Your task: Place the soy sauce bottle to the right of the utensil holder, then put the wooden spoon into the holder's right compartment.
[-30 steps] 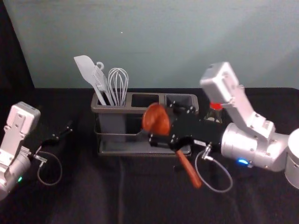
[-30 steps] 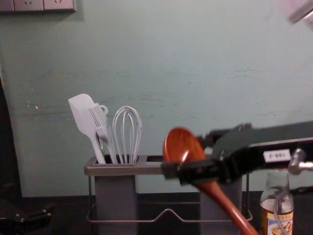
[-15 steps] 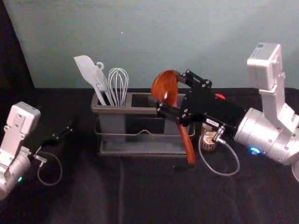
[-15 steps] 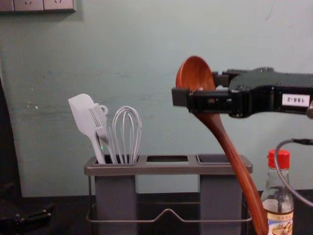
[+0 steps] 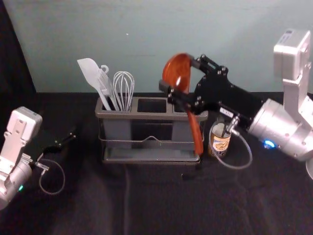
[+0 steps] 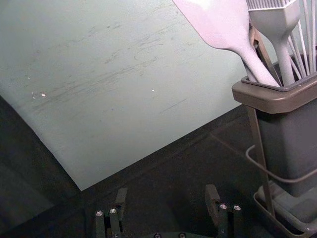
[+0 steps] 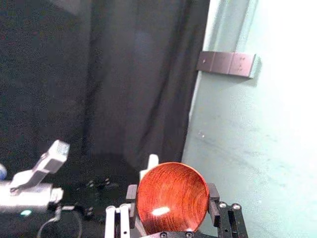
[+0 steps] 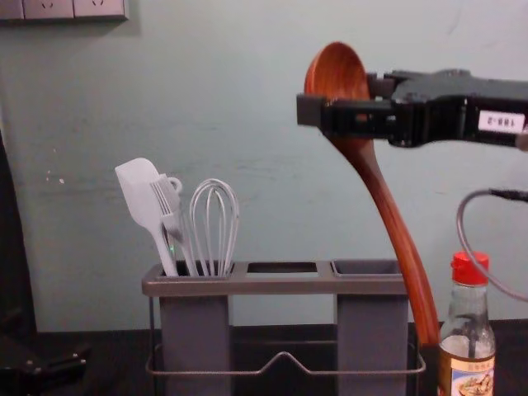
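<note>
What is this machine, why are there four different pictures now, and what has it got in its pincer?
It's a robot with two arms. Each has a gripper, which pinches like fingers. One picture looks down from its head, one looks forward from its chest, and one comes from each wrist.

The right gripper is pinching a wooden spoon by its bowl, up in the air, with the handle hanging down. The left gripper is open with nothing in it, off to the left of the holder.

On the dark table stands a utensil holder. Its left compartment has a spatula, a brush and a whisk. The red-capped soy sauce bottle stands to its right.
</note>
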Tool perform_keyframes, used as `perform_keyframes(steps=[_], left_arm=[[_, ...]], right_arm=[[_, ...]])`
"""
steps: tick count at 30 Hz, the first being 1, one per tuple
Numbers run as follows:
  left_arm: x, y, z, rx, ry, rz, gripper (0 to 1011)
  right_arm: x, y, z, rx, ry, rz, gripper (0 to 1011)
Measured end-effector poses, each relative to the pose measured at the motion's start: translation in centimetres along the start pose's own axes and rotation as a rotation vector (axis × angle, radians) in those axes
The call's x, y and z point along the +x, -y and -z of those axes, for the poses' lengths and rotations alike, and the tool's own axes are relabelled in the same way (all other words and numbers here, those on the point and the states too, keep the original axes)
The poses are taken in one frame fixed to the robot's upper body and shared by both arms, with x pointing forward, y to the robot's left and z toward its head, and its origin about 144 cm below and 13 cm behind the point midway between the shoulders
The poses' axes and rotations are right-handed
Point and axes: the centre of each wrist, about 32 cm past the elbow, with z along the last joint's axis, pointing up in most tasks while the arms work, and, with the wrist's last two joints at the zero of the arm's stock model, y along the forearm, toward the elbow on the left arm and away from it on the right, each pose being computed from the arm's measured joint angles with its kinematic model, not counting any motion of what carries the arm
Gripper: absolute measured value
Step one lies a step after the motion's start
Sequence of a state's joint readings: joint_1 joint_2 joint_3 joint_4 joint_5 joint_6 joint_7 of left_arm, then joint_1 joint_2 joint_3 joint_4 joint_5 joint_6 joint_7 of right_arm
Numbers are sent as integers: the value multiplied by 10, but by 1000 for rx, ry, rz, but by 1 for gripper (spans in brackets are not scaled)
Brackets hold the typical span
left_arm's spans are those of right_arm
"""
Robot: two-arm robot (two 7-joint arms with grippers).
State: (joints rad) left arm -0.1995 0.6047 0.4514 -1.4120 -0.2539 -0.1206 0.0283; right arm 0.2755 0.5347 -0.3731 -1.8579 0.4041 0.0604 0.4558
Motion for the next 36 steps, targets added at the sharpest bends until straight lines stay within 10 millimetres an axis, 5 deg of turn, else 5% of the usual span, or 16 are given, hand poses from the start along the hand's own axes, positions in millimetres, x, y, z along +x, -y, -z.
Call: perform_keyframes(steps=[36], left_arm=[[0, 0, 0, 0, 0, 0, 1011]], right_arm=[[63, -86, -1, -55, 3, 101, 838]])
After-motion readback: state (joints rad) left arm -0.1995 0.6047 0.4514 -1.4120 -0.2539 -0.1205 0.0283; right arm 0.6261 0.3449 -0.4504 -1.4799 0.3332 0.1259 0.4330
